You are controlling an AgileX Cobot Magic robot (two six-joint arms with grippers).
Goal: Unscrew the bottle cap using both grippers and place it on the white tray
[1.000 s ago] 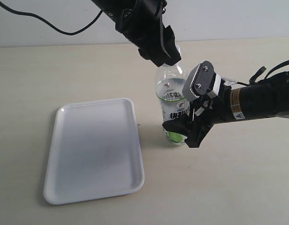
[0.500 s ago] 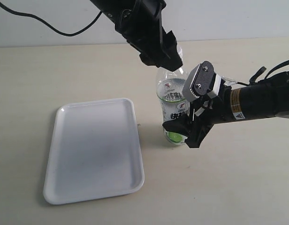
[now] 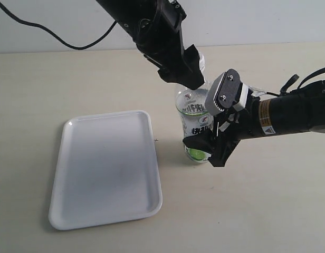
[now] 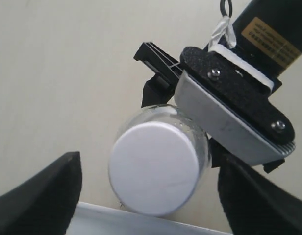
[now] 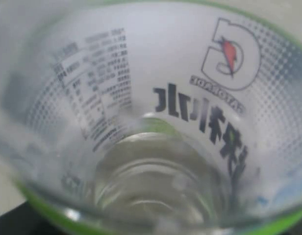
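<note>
— Firstly, the bottle: position and contents?
— Upright on the beige table, to the right of the tray and apart from it. Clear plastic, with a white-and-green label and dark lettering. The right wrist view looks through its wall at close range. Whether any liquid is inside, I cannot tell.
— And the cap?
— The cap is seated on the bottle's neck, white and round. It is not on the tray.
— State of the left gripper?
— The left gripper, all dark, hangs directly over the bottle's top. Its fingers stand wide apart, one on each side of the cap, with a clear gap at either side. Neither touches it, and the gripper has hold of nothing.
— The right gripper?
— The right gripper comes in from the right and is closed round the bottle's body at label height. One black finger presses against one side of the bottle, and the other black finger against the opposite side. The bottle is vertical in the grip.
— The tray?
— White, glossy, rectangular with rounded corners and a low rim. It lies flat on the table, left of the bottle and apart from both grippers.
</note>
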